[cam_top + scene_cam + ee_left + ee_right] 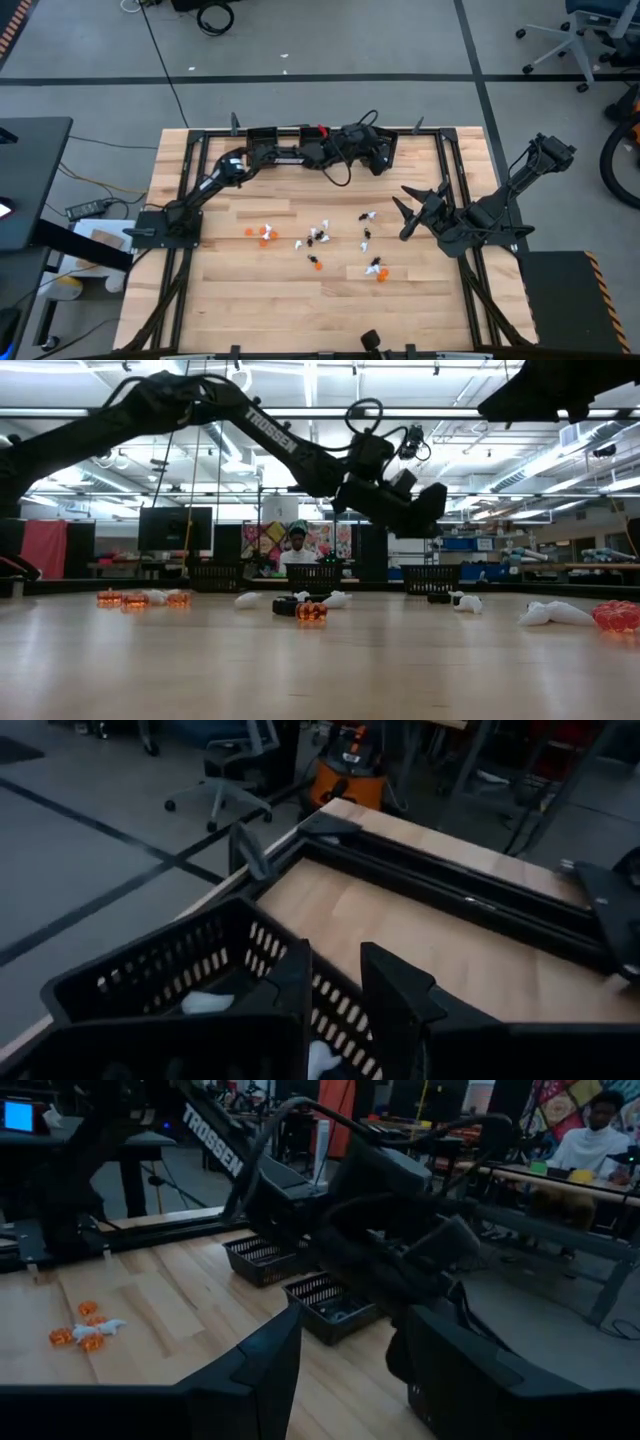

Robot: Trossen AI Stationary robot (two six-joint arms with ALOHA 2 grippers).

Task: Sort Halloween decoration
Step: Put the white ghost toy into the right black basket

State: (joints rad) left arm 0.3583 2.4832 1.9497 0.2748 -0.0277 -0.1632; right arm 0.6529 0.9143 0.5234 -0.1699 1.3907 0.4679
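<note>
Halloween decoration [320,238] scattered loose across mid worktop [250,300]: orange, black and white trinkets, well apart from three black bins [330,1305] along far edge. Left pincer [383,160] above bins at far edge, fingers [385,990] nearly closed, likely on something; white piece visible in bin below. Right pincer [412,208] raised beside trinkets' right end, fingers apart, empty. Person [297,550] seated beyond worktop.

- Table [260,300]: light wooden plank top, dark metal frame along its edges.
- Trinkets [318,236]: small orange, black and white pieces scattered loose across the middle of the top, in several small clusters.
- Bins [330,1306]: small black slotted bins standing along the far edge; one [170,982] holds a white piece.
</note>
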